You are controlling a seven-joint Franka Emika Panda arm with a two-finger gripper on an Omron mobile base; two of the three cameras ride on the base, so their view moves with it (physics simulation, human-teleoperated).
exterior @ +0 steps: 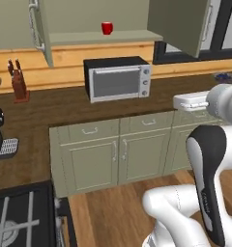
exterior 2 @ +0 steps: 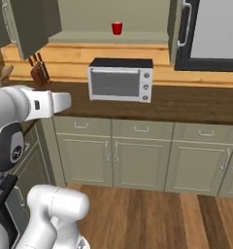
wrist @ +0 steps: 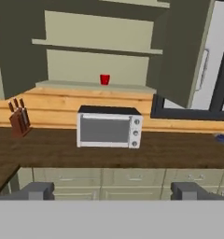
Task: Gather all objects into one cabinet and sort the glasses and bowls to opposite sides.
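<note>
One red mug (exterior: 107,28) stands upright on the cabinet (exterior: 101,19) shelf, near its front edge, above the oven (exterior: 118,78). It looks light, stiff and glossy, probably slippery; grip it across the body. The jaws are released, holding nothing, far from it.

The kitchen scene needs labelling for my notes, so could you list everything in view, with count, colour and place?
Mug: one, glossy red, on the lower shelf of the open cabinet.
Cabinet: one, olive-green, both doors open, above the toaster oven.
Toaster oven: one, silver with black top, on the counter under the cabinet.
Knife block: one, reddish-brown, on the counter left of the oven.
Counter: one, dark wood, over pale green low cupboards.
Stove: one, black, lower left in the left base view.
Gripper: one, dark fingertips, open, empty, facing the counter.
</note>
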